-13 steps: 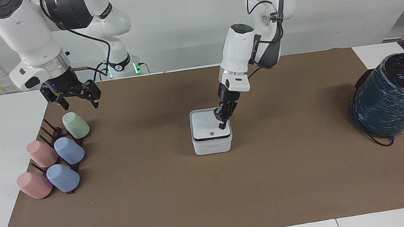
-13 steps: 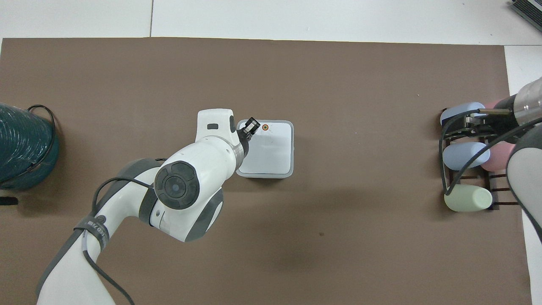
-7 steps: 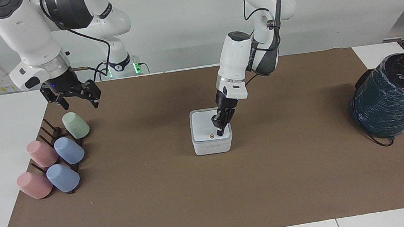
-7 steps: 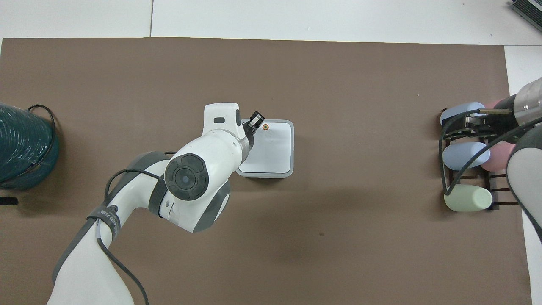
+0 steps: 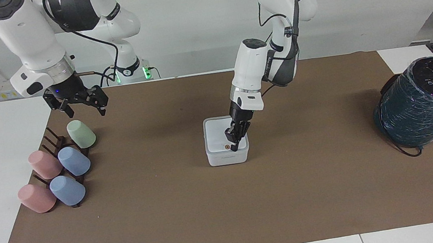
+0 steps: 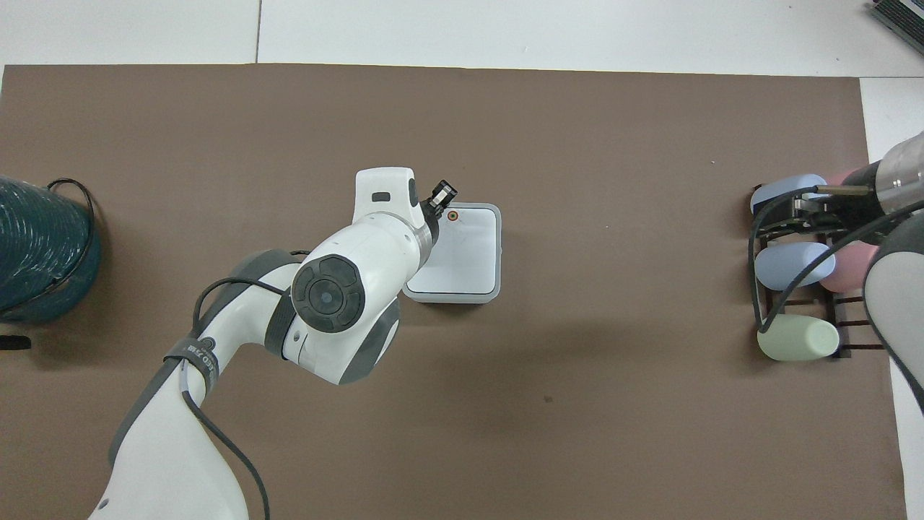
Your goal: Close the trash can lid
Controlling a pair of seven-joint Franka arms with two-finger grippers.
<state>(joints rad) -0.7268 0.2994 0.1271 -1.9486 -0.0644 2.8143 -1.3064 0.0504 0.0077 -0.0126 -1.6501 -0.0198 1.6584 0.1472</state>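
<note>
The small white trash can (image 5: 227, 158) stands in the middle of the brown mat (image 5: 228, 212). Its white lid (image 5: 216, 138) with the orange dot (image 5: 226, 146) lies flat on the can. My left gripper (image 5: 235, 146) is shut, and its tip rests on the lid beside the orange dot, at the lid's edge farthest from the robots. In the overhead view the left gripper (image 6: 442, 196) shows at the corner of the lid (image 6: 465, 249), with the arm covering part of the can (image 6: 451, 297). My right gripper (image 5: 81, 107) is open and waits over the cup rack.
A large dark teal wrapped cylinder (image 5: 423, 104) stands at the left arm's end of the table. A rack of pink, blue and green cups (image 5: 60, 171) lies at the right arm's end; it also shows in the overhead view (image 6: 794, 267).
My left gripper has moved down and away from the robots along the lid. The dark gap under the lid has closed and the lid now lies flat. The right arm has not moved.
</note>
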